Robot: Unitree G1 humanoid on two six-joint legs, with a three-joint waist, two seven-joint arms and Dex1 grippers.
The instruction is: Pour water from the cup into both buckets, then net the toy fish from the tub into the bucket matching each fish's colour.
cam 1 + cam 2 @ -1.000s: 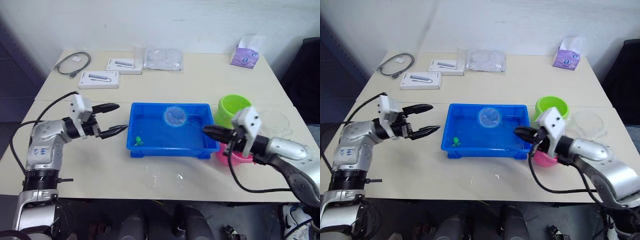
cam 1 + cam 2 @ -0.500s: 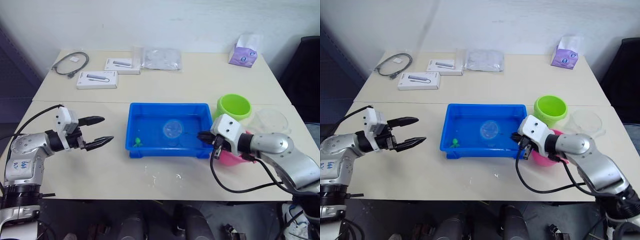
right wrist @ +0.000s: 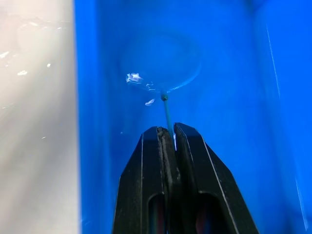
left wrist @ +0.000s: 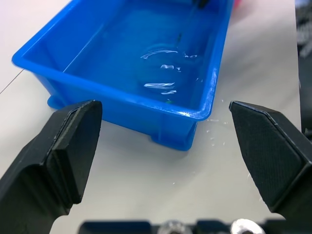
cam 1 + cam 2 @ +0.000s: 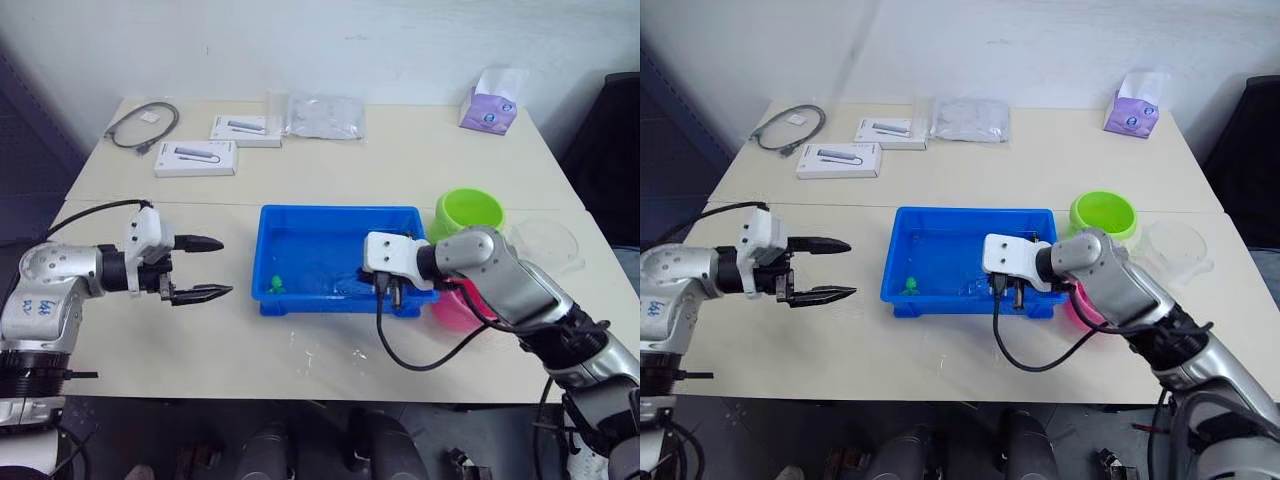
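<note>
Over the tub (image 5: 300,228), your right gripper (image 3: 167,138) is clamped on the net (image 3: 162,68) handle, the hoop just ahead of its fingertips in the water. Your left gripper (image 5: 206,268) hangs wide apart and empty beside the tub.

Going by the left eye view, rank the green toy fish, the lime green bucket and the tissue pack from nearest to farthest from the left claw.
From the left claw:
1. Green fish, in the tub's near corner on the claw's side.
2. Lime green bucket, beyond the tub's far end.
3. Tissue pack, at the table's back right corner.
</note>
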